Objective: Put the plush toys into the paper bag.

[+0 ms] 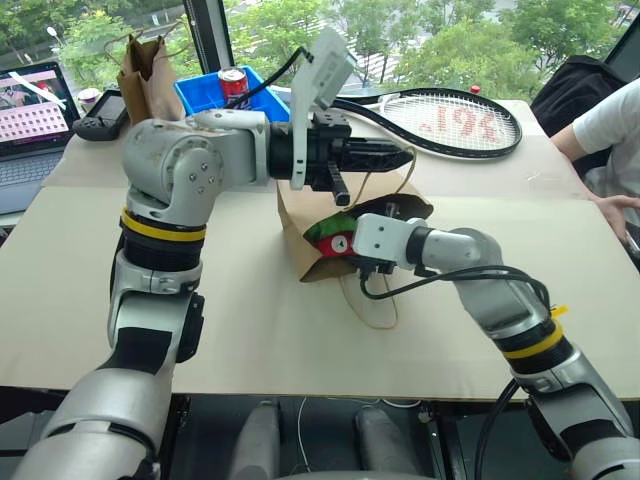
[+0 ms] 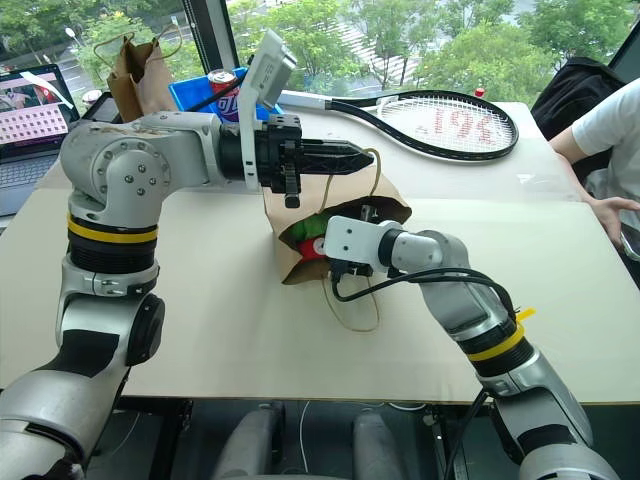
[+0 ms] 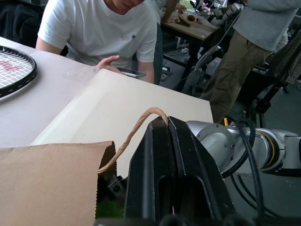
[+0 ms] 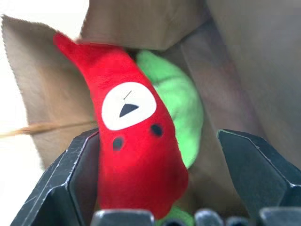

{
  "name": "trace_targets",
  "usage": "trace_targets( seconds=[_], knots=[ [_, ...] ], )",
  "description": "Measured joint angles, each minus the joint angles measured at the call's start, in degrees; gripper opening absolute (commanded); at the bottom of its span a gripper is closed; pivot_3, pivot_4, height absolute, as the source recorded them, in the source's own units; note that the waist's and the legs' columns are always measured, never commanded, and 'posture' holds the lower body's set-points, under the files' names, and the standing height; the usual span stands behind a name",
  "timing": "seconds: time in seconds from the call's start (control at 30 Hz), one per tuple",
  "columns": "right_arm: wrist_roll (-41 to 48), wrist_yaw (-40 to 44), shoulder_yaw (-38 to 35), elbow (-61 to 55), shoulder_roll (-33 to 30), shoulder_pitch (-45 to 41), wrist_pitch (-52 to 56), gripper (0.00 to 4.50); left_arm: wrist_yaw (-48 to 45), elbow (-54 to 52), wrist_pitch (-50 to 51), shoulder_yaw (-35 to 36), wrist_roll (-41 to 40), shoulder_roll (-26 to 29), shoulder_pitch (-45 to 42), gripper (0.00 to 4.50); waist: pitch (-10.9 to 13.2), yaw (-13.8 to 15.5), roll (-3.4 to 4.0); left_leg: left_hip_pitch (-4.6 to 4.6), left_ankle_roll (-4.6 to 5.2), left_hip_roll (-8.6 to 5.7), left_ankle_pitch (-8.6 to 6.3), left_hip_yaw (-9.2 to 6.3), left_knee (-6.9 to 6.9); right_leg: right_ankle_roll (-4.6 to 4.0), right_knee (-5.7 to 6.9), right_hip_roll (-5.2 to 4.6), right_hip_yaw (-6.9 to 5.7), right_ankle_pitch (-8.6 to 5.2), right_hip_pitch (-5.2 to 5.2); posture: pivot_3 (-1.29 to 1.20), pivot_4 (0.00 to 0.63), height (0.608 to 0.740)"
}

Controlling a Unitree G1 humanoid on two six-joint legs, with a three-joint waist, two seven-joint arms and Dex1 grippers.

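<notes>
**A:** ok what's laid out here, biggest stuff first?

**B:** A big table (image 1: 250,330) covered in tan paper is seen filling most of the frame. At the upper right, a tennis racket (image 1: 450,120) is laid flat, and a person's arm in a white sleeve (image 1: 612,120) is seen at the right edge. A laptop (image 1: 30,110) is parked at the upper left, with a darker brown bag (image 1: 148,75) and a blue bin (image 1: 215,92) holding a red can (image 1: 234,82) beside it.

**A:** and the paper bag?

**B:** The paper bag (image 1: 300,225) is found dead centre of the frame, tipped over with its mouth turned toward the lower right. One twine handle (image 3: 136,129) is pinched up by the left gripper (image 1: 395,155), whose fingers are pressed together on it. The other handle loop is left lying on the table below the bag.

**A:** toys?

**B:** Both are seen inside the bag's mouth. The red chili toy (image 4: 134,150) is lying on top, its white muzzle shown to the wrist camera, and the green toy (image 4: 176,101) is tucked just behind it, touching.

**A:** right gripper (image 4: 155,183) clamped on it?

**B:** Nope. Its fingers are spread wide, one on each side of the chili; one looks right up against it, the other is well apart, so nothing is gripped.
</notes>
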Motion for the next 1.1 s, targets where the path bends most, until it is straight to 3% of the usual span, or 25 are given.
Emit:
trace_targets(
  seconds=[0.33, 0.5, 0.67, 0.87, 0.97, 1.1],
  knots=[
    [17.8, 8.1, -12.4, -20.1, -5.8, 4.9, 26.6, 4.18, -0.2, 0.5, -0.5, -0.1, 0.3, -0.7, 0.1, 0.00, 0.0, 0.0, 0.00, 0.00, 0.00, 0.00, 0.00, -0.01, 0.01, 0.00, -0.05, 0.00, -0.01, 0.00, 0.03, 0.00, 0.150, 0.740],
    [27.3, 9.9, -23.7, -24.1, -10.6, 16.2, 39.9, 4.18, -0.8, 1.4, -1.5, -0.2, 0.5, -0.6, 0.0, 0.00, 0.0, 0.9, -0.01, -0.04, 0.01, -0.02, -0.01, 0.00, 0.02, 0.01, -0.15, -0.03, -0.04, -0.01, 0.07, 0.00, 0.150, 0.740],
    [27.6, 8.4, -21.8, -25.5, -8.9, 26.4, 30.6, 4.18, -1.3, 2.1, -1.7, -0.7, 0.9, -0.8, 0.0, 0.00, 0.0, 0.0, -0.01, 0.02, 0.01, 0.01, -0.01, 0.02, 0.00, 0.13, -0.09, 0.00, 0.01, -0.08, 0.02, 0.00, 0.150, 0.740],
    [19.8, 4.8, -9.8, -23.8, -9.8, 30.7, 18.0, 4.18, -1.7, 2.6, -1.7, -1.2, 1.2, -1.1, -0.1, 0.00, 0.0, -0.1, -0.01, 0.03, 0.00, -0.01, 0.00, 0.03, 0.06, 0.15, -0.09, 0.00, 0.03, -0.09, 0.05, 0.00, 0.150, 0.740],
    [14.6, 1.4, -6.2, -19.2, -9.3, 30.7, 13.0, 3.53, -1.8, 2.6, -1.7, -1.2, 1.3, -1.0, -0.1, 0.00, 0.0, 0.0, -0.01, 0.04, 0.00, 0.00, 0.00, 0.05, 0.06, 0.13, -0.10, -0.01, 0.04, -0.08, 0.05, 0.00, 0.150, 0.740],
    [11.4, -0.7, -3.9, -17.8, -9.0, 31.0, 7.1, 2.16, -1.8, 2.7, -1.7, -1.2, 1.3, -1.0, -0.2, 0.00, 0.0, -0.1, -0.02, 0.08, 0.00, 0.01, 0.00, 0.03, 0.05, 0.15, -0.10, 0.02, 0.03, -0.09, 0.10, 0.00, 0.150, 0.740]
  ],
)
